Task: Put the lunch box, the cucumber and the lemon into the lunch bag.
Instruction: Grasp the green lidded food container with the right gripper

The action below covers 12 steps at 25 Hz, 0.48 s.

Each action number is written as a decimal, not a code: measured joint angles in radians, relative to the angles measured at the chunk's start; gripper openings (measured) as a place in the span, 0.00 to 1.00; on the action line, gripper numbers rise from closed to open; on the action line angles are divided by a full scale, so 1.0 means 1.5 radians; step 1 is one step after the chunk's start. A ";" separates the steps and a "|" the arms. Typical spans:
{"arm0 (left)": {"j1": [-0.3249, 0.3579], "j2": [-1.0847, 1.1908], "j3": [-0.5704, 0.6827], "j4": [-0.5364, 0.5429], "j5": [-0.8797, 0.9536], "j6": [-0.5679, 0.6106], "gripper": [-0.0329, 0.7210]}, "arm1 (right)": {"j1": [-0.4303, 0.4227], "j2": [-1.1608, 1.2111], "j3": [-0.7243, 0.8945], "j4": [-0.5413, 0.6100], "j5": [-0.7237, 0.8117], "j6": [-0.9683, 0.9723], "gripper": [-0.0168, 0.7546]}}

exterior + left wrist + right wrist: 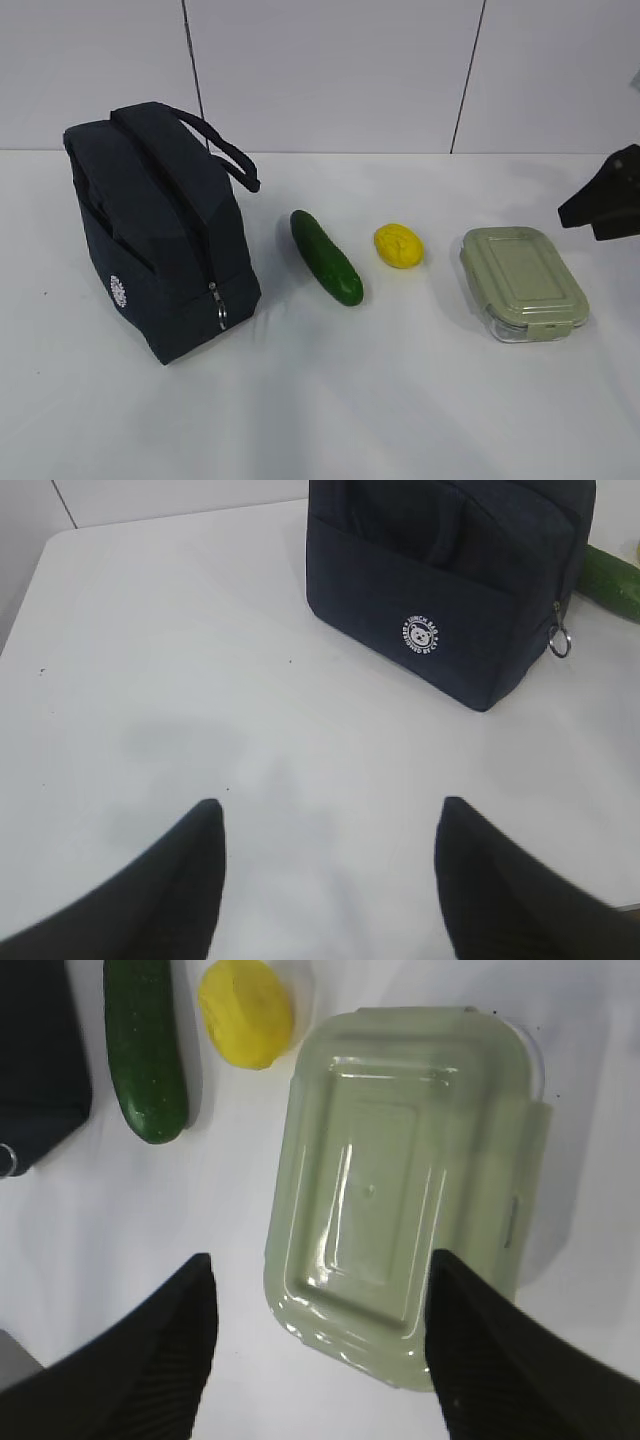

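My right end effector [318, 1345] hangs to the right of the lunch box [400, 1195], fingers apart. The box's long side runs away from it. My left end effector [330, 875], also apart, faces the shut lunch bag [450, 570].

The lunch bag [160, 230] is standing leftmost on the bench [330, 410]. The cucumber [326, 257], lemon [398, 245] and lunch box [522, 282] are lying rightward in a row.
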 joint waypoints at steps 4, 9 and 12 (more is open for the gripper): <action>0.000 0.000 0.000 0.000 0.000 0.000 0.66 | -0.060 0.087 -0.036 0.078 0.057 -0.061 0.68; 0.000 0.000 0.000 0.000 0.000 0.000 0.66 | -0.092 0.177 -0.094 0.130 0.063 -0.099 0.68; 0.000 0.000 0.000 0.000 0.000 0.000 0.66 | -0.092 0.220 -0.108 0.130 0.063 -0.107 0.68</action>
